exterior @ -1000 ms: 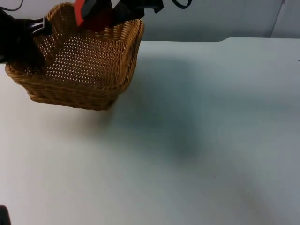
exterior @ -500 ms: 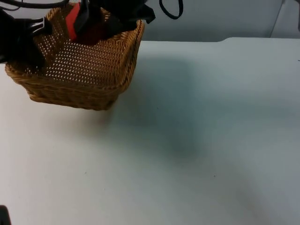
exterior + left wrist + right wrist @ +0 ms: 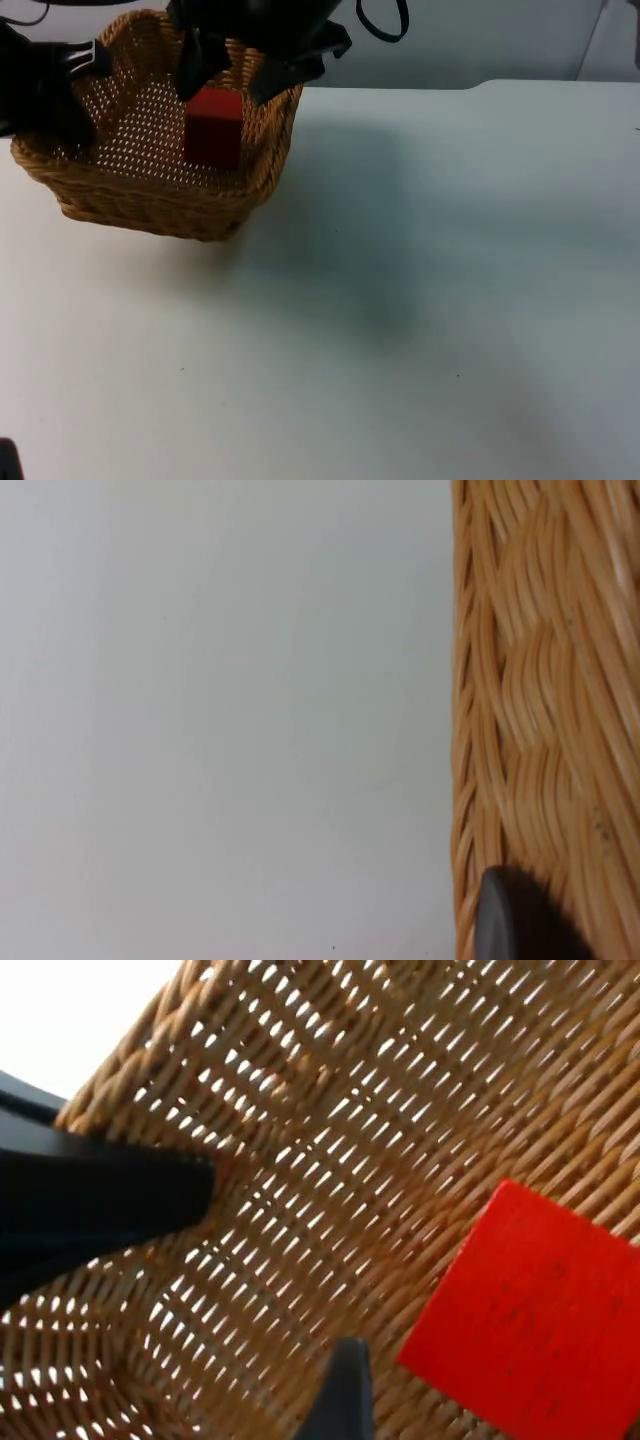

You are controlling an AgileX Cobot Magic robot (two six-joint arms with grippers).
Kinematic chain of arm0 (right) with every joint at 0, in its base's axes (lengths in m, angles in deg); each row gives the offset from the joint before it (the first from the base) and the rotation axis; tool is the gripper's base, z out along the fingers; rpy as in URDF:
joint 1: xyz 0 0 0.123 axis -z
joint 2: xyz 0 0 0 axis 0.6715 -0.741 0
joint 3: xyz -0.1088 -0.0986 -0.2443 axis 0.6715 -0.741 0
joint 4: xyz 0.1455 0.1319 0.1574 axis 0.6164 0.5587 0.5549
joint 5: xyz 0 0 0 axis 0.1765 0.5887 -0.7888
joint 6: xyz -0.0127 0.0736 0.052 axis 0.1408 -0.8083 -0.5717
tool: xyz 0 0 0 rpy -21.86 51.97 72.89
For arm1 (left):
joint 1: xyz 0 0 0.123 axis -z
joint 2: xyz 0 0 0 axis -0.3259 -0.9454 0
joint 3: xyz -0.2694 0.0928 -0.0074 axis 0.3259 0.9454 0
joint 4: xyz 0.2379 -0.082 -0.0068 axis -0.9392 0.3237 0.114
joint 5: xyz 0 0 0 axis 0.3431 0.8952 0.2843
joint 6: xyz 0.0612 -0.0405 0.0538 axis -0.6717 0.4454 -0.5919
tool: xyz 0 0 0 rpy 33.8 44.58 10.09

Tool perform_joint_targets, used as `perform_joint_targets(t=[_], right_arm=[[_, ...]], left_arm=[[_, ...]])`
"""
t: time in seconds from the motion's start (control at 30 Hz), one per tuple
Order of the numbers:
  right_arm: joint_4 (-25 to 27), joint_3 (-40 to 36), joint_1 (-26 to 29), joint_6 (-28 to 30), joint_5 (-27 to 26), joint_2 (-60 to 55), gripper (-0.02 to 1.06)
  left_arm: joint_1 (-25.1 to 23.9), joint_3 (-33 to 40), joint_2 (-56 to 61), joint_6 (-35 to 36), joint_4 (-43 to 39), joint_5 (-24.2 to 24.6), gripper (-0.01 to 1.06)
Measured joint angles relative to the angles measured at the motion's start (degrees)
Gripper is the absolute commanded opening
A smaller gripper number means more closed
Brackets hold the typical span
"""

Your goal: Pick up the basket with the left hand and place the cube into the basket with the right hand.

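Note:
A woven tan basket (image 3: pixel 150 195) hangs tilted above the table at the far left, with my left gripper (image 3: pixel 62 95) shut on its left rim. The basket's wall (image 3: pixel 545 710) runs close past the left wrist camera. A red cube (image 3: pixel 213 126) lies free on the basket's mesh floor, seen again as the red cube (image 3: pixel 535 1315) in the right wrist view. My right gripper (image 3: pixel 238 72) stands open just above the cube, fingers spread and apart from it. One fingertip (image 3: pixel 345 1400) shows over the basket weave (image 3: pixel 330 1140).
The white table top (image 3: pixel 420 300) spreads out to the right and front of the basket. A grey partition wall (image 3: pixel 480 40) closes the far edge.
The right gripper came down into the basket holding the red cube, then opened. The cube now rests on the basket floor. The left gripper and basket stayed put.

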Motion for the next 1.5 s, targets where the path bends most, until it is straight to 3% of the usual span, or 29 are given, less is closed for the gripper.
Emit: perform_joint_targets(t=[0.13, 0.27, 0.3, 0.57, 0.67, 0.77, 0.83, 0.87, 0.9, 1.03, 1.1, 1.27, 1.5], right_arm=[[-1.6, 0.7, 0.0, -0.3, -1.7, 0.0, 0.75], [-10.5, 6.6, 2.1, -5.9, -1.8, 0.0, 0.75], [-10.5, 6.6, 2.1, -5.9, -1.8, 0.0, 0.75], [-26.1, 19.3, 9.4, -16.1, 5.1, 0.5, 0.71], [-26.8, 19.8, 12.2, -18.7, 5.7, 1.5, 0.67], [-28.1, 20.4, 14.7, -20.2, 6.2, 2.7, 0.40], [-28.7, 20.5, 15.5, -21.0, 6.2, 3.0, 0.07], [-29.4, 20.5, 16.1, -21.7, 6.3, 3.2, 0.07], [-30.1, 20.5, 16.8, -22.7, 6.3, 3.6, 0.00], [-33.4, 20.5, 18.1, -24.1, 6.3, 3.6, 0.00], [-38.7, 20.5, 18.5, -24.4, 6.3, 3.6, 0.00], [-46.2, 20.5, 18.6, -24.5, 6.3, 3.7, 0.00], [-47.2, 20.5, 18.6, -24.6, 6.3, 3.7, 0.00]], left_arm=[[0.0, 0.0, -0.1, 0.0, 0.0, 0.0, 0.00], [0.0, 0.0, -0.1, 0.0, 0.0, 0.0, 0.00], [0.0, 0.0, -0.1, 0.0, 0.0, 0.0, 0.00], [0.0, 0.0, -0.1, 0.0, 0.0, -0.1, 0.00], [0.0, 0.0, -0.1, 0.0, 0.0, -0.1, 0.00], [0.0, 0.0, -0.1, 0.0, 0.0, -0.2, 0.00], [0.0, 0.0, -0.1, 0.0, 0.0, -0.2, 0.00], [0.0, 0.0, -0.1, 0.0, 0.0, -0.2, 0.00], [0.0, 0.0, -0.1, 0.0, 0.0, -0.3, 0.00], [0.0, 0.0, -0.1, 0.0, 0.0, -0.3, 0.00], [0.0, 0.0, -0.1, 0.0, 0.0, -0.3, 0.00], [0.0, 0.0, -0.1, 0.0, 0.0, -1.2, 0.00], [0.0, 0.0, -0.1, 0.0, 0.0, -2.8, 0.00]])
